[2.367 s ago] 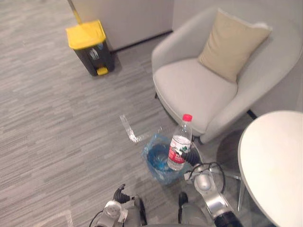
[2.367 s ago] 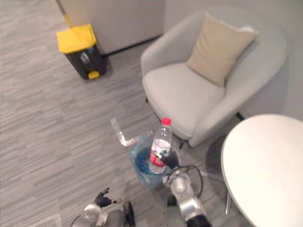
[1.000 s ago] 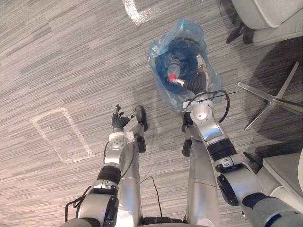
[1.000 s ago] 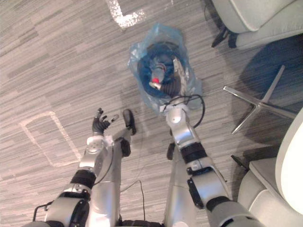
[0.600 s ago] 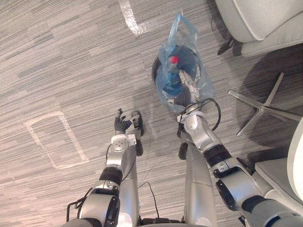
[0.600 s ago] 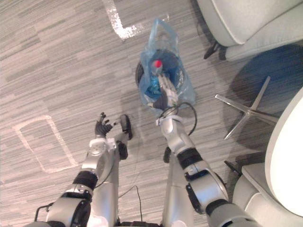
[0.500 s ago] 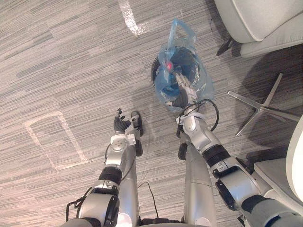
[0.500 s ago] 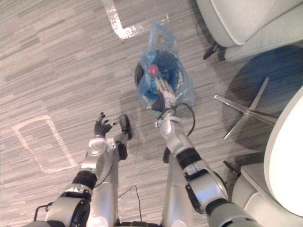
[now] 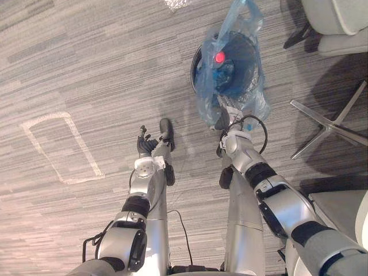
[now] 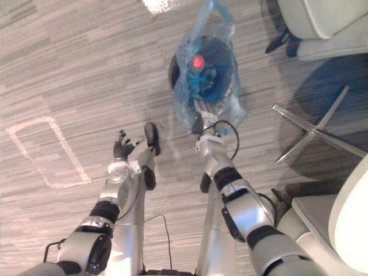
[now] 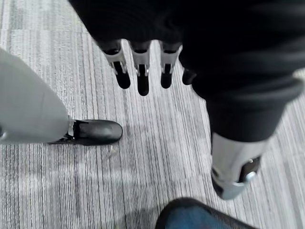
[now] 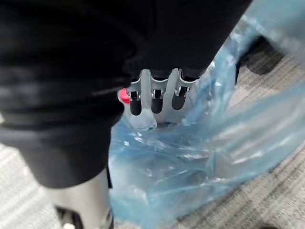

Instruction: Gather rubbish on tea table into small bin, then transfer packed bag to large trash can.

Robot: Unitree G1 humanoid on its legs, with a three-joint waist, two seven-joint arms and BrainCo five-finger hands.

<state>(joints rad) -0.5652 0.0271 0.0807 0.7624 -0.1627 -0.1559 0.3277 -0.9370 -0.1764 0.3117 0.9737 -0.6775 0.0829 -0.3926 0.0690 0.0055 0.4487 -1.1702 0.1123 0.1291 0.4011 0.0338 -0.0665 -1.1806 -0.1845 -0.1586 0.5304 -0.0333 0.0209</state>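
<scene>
Nearest, 2 hands. The left hand (image 9: 145, 147) hung low over the floor (image 9: 86, 69), fingers (image 11: 141, 71) straight & a bit apart, holding nothing. The right hand (image 9: 223, 119) was at the near side of the bin (image 9: 196, 64), fingers (image 12: 154, 93) straight & side by side, clamped on nothing. They were on or just over the bag (image 9: 208, 106); couldn't tell which.

Next, 1 small round dark bin on the floor, lined w/ 1 thin see-through blue plastic bag. The bag was crinkled, w/ slack hanging over the near rim by the fingers & the loose top sticking up at the far side. Inside it was 1 clear plastic bottle (image 9: 219, 58), roughly upright, red cap (image 12: 123, 96) up.

Around: grey striped carpet floor. 1 white tape outline (image 9: 57, 146), approx rectangular, lay well off to the left, & 1 shiny tape scrap (image 9: 175, 3) beyond the bin. To the right were thin metal star-shaped legs (image 9: 328, 123) & the curved edge of 1 white table (image 10: 355, 213). Farthest was 1 pale grey padded armchair (image 9: 336, 23).
</scene>
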